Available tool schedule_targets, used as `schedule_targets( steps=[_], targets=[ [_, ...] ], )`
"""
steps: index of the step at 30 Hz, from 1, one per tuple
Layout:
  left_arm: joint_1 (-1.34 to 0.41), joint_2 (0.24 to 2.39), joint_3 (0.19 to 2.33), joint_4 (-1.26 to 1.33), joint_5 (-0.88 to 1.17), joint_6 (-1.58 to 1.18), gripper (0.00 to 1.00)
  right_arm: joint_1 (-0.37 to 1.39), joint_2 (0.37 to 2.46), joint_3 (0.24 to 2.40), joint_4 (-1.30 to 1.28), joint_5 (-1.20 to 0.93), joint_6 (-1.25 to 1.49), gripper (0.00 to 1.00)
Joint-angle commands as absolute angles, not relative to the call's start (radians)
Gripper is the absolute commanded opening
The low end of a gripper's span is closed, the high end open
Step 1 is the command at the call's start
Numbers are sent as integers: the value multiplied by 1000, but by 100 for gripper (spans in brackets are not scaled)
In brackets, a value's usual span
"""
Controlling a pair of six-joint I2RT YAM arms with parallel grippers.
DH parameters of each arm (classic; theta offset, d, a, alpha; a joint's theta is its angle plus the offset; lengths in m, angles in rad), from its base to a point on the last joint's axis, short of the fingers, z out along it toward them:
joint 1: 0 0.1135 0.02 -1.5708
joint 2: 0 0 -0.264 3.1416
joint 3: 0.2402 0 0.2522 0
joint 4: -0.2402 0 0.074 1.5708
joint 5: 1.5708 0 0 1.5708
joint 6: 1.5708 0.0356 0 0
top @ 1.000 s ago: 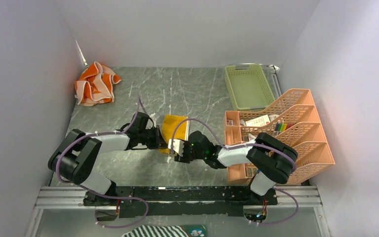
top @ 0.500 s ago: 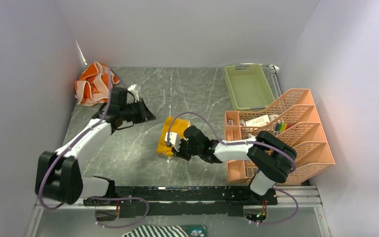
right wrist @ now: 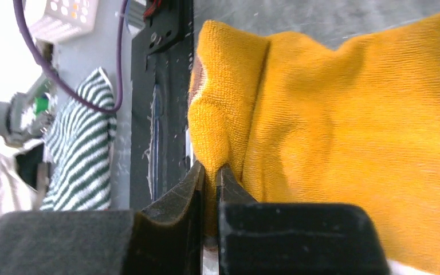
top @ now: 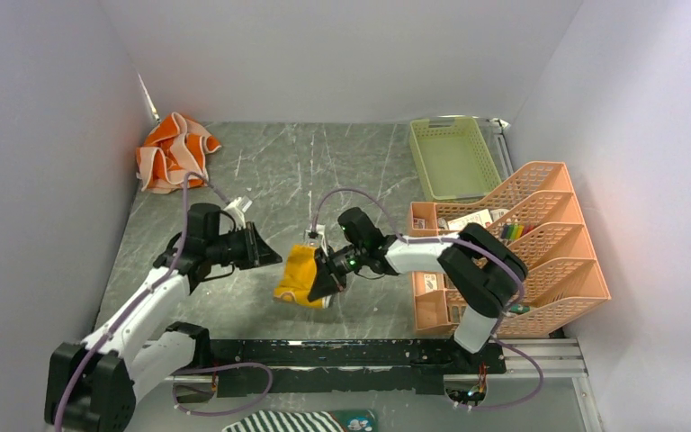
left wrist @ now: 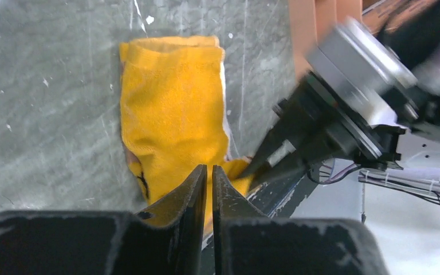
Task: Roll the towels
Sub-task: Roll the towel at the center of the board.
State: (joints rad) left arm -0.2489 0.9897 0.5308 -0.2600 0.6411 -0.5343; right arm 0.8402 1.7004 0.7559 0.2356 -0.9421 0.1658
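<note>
The mustard-yellow towel (top: 298, 270) lies bunched near the table's front middle, one fold lifted. My right gripper (top: 319, 281) is shut on that fold; in the right wrist view the right gripper (right wrist: 211, 167) pinches a ridge of the yellow towel (right wrist: 349, 114). Just left of the towel, my left gripper (top: 268, 256) points at it. The left wrist view shows the left gripper (left wrist: 207, 167) shut with nothing between its jaws, above the near end of the yellow towel (left wrist: 172, 109). The orange towel (top: 175, 151) sits crumpled in the back left corner.
A green tray (top: 454, 157) stands at the back right. An orange file rack (top: 526, 243) fills the right side behind my right arm. The black rail (top: 324, 353) runs along the near edge, with a striped cloth (top: 297, 421) below it, the same striped cloth (right wrist: 83, 154) in the right wrist view.
My right gripper has shut on the yellow towel and pulled it toward the near edge. My left gripper let go of it, swung to the back left, then returned beside it.
</note>
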Motion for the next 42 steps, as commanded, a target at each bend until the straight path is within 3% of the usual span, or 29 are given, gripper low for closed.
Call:
schedule_targets(
  steps=[1, 8, 14, 24, 33, 42],
  targets=[
    [-248, 870, 503, -216, 639, -641, 20, 794, 1828, 862, 184, -1026, 281, 0],
    [-253, 805, 491, -232, 706, -672, 20, 789, 2052, 1028, 3, -1084, 233, 0],
    [-256, 761, 446, -296, 730, -693, 19, 762, 2030, 939, 122, -1084, 334, 0],
    [-365, 700, 224, -97, 684, -899, 19, 743, 2010, 893, 169, -1033, 397, 0],
    [-507, 928, 202, 40, 531, -907, 13, 740, 2014, 908, 150, -1028, 392, 0],
    [-512, 1084, 217, 74, 350, -897, 10, 740, 1972, 882, 115, -992, 354, 0]
  ],
)
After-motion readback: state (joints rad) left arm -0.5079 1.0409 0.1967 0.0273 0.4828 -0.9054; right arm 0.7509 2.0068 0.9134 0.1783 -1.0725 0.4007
